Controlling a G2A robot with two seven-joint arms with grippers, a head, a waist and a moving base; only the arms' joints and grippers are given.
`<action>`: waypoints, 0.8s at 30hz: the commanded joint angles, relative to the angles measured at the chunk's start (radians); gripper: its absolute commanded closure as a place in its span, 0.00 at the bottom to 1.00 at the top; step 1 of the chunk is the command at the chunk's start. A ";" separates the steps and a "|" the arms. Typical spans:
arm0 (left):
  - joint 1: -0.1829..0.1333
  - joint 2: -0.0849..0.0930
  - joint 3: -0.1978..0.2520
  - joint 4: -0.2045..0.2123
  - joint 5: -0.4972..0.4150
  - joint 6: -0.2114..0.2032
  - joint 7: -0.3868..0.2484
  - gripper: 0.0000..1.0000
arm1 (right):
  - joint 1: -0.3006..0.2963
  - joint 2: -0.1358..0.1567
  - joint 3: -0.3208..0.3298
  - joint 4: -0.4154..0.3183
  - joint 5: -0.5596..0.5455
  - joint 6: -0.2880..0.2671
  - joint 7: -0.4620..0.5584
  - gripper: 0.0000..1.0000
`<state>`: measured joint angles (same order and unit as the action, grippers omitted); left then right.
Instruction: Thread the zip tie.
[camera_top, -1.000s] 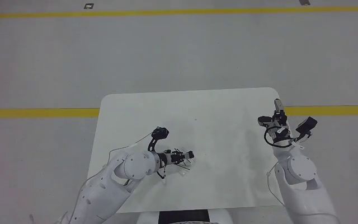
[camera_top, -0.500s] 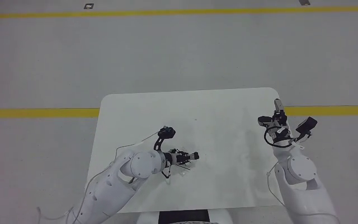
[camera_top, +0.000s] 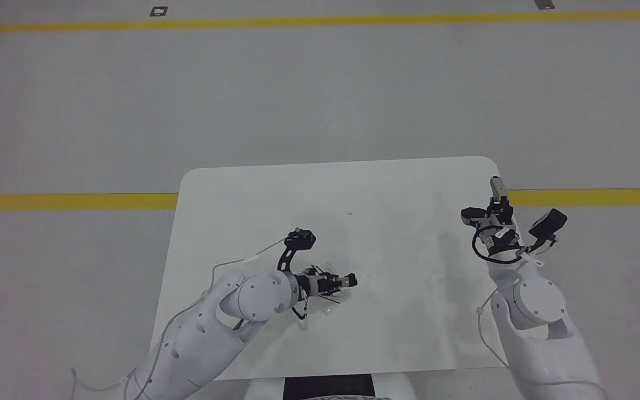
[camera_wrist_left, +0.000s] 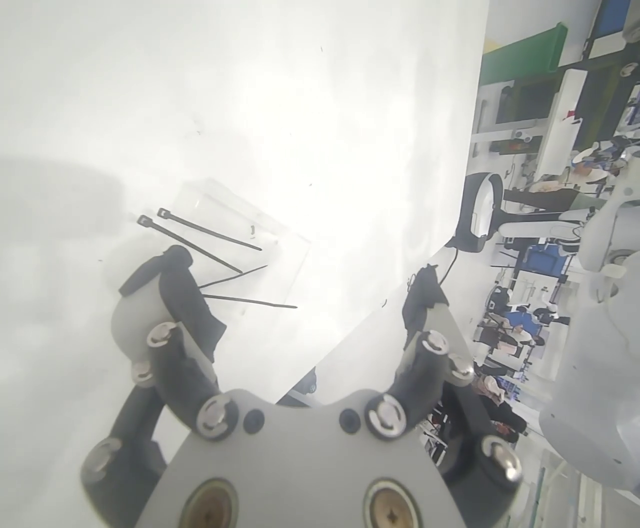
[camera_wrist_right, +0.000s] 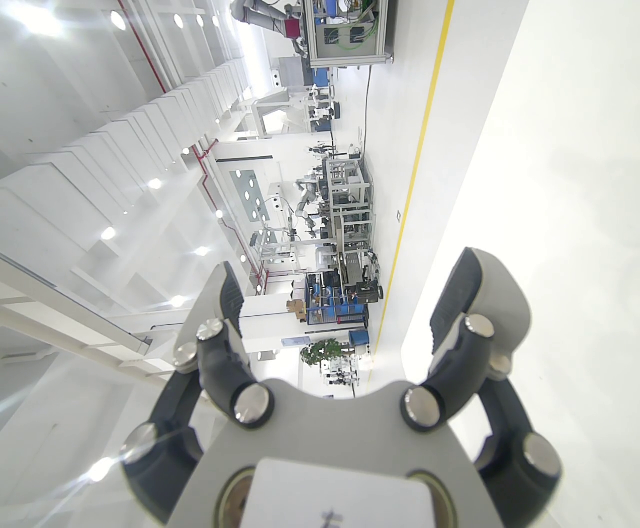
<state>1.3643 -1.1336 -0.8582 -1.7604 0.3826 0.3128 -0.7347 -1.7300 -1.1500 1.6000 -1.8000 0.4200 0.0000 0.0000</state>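
Note:
Several black zip ties (camera_wrist_left: 210, 240) lie loose on a clear flat sheet (camera_wrist_left: 280, 250) on the white table (camera_top: 400, 210), near its front. My left gripper (camera_wrist_left: 300, 270) hangs open just above and beside them, nothing between its fingers; from above it sits at the ties (camera_top: 335, 282). One finger (camera_wrist_left: 170, 280) is close over the head ends of two ties. My right gripper (camera_wrist_right: 350, 285) stands open and empty at the table's right edge (camera_top: 497, 190), pointing away over the floor.
The white table's front edge (camera_wrist_left: 360, 330) runs close by the left gripper. A yellow floor line (camera_top: 90, 201) passes behind the table. Machines and racks stand far off in the room.
The left arm has shifted a little to the right and forward over the zip ties. The right arm has not moved.

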 joint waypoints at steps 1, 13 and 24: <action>-0.006 -0.002 0.009 0.008 -0.005 -0.003 0.006 0.00 | 0.000 0.000 0.000 0.000 0.000 0.000 0.000 0.00; -0.041 -0.008 0.053 0.058 0.027 0.027 0.024 0.00 | 0.000 0.000 0.000 0.000 0.000 0.000 0.000 0.00; -0.047 -0.009 0.046 0.072 0.107 0.027 0.035 0.00 | 0.000 0.000 0.000 0.000 0.000 0.000 0.000 0.00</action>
<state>1.3178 -1.1420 -0.8107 -1.6885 0.4758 0.3400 -0.6972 -1.7300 -1.1500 1.6000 -1.8000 0.4200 0.0000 0.0000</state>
